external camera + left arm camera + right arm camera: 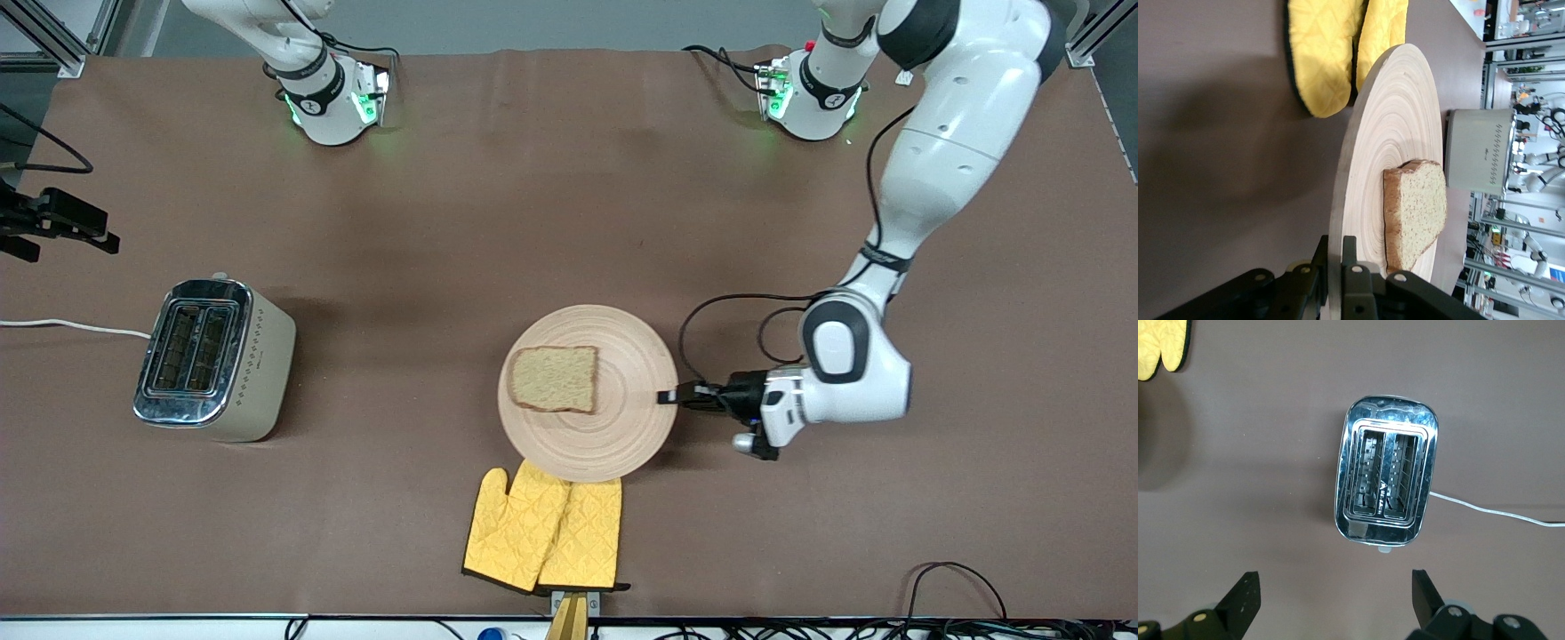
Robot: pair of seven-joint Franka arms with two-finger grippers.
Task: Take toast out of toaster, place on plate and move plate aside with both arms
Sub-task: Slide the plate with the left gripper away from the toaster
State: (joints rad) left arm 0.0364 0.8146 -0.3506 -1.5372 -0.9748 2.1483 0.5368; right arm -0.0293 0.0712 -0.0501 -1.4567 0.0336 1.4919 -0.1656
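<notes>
On brown table cloth (533, 204) — plate (622, 436), toast (555, 380), toaster (213, 358).

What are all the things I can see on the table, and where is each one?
toast: one, brown, lying on the plate.
plate: one, light beige wood, in the middle of the table, lifted slightly by the left tool.
oven mitts: two, yellow, nearer to the front camera than the plate, their tips under its rim.
toaster: one, silver and cream, both slots empty, toward the right arm's end of the table.
white cord: one, running off from the toaster.
left tool: one, black, shut on the plate's rim.
right tool: one, black, open, high over the toaster.
</notes>
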